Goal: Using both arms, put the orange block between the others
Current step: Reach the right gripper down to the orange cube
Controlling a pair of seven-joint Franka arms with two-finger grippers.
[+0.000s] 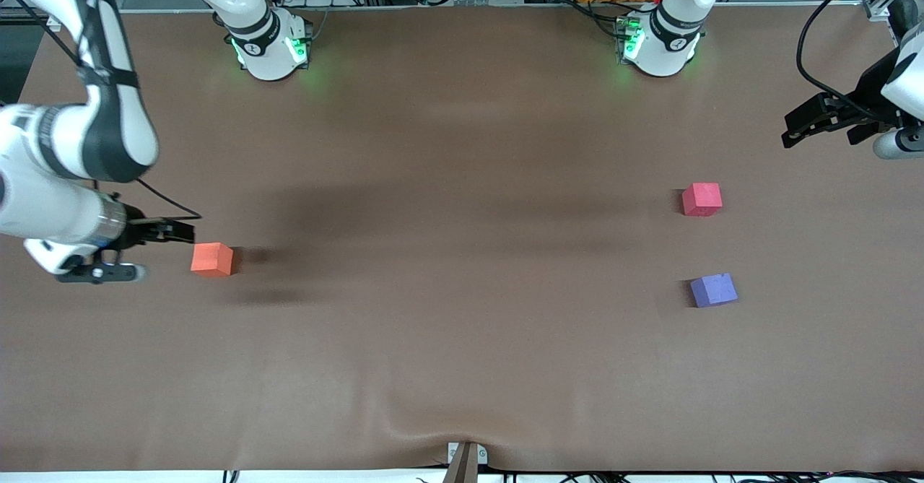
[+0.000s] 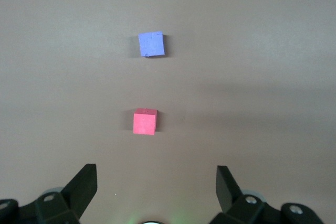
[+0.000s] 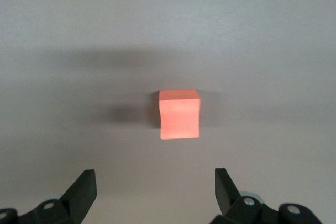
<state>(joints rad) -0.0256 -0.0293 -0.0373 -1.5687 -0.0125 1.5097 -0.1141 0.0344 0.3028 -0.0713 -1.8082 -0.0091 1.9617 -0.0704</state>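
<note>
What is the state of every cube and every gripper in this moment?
orange cube: resting on the table toward the right arm's end, not gripped.
pinkish-red cube: resting on the table toward the left arm's end, untouched.
purple-blue cube: resting on the table, nearer to the front camera than the pinkish-red cube, apart from it.
right gripper: open, empty, beside the orange cube.
left gripper: open, empty, away from both cubes.

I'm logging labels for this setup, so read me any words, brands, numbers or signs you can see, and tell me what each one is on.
No text can be read here.
Orange block, pinkish-red cube, purple-blue cube: plain faces, no markings.
Right arm's base and left arm's base: small dark marks, too small to read.
</note>
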